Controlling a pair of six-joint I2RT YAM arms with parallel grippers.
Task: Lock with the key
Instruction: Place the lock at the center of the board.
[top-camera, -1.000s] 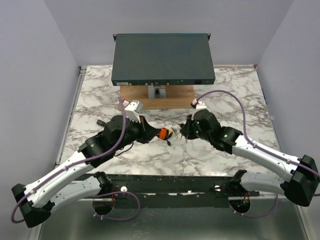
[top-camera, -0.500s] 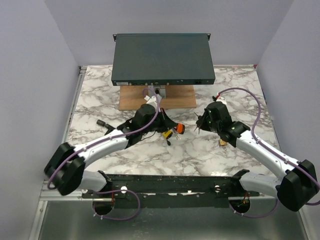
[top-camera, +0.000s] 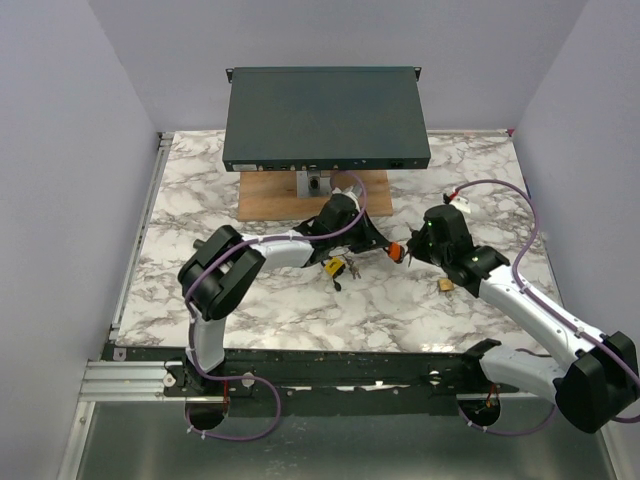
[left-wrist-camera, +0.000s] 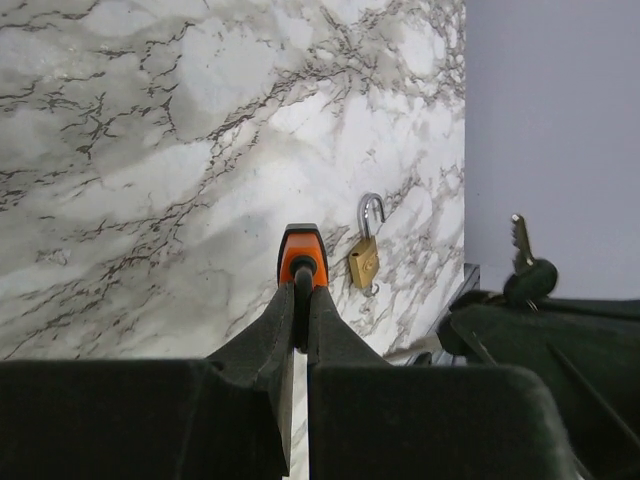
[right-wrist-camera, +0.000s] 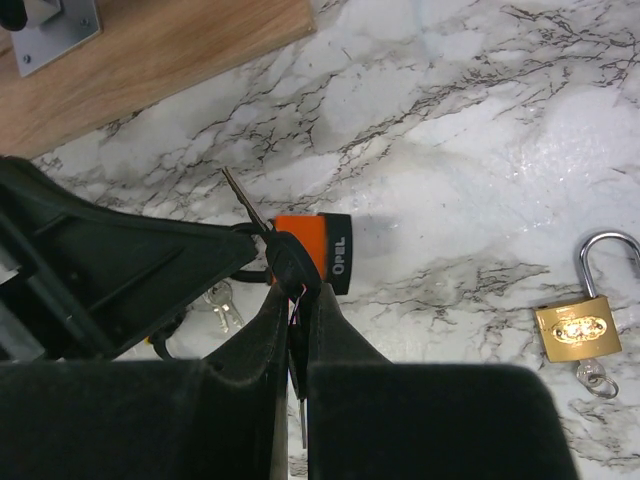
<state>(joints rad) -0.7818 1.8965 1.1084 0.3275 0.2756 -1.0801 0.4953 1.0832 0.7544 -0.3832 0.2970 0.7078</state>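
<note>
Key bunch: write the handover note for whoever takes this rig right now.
Left gripper: fingers shut on the orange padlock by its shackle.
Right gripper: fingers shut on a dark-headed key.
The orange padlock and the key are held between the arms, mid-table.
Brass padlock lies near the right arm, shackle open; yellow padlock lies near the left arm, shackle state unclear.
Done: key gripped. To do: key into a lock, turn, close the shackle.
</note>
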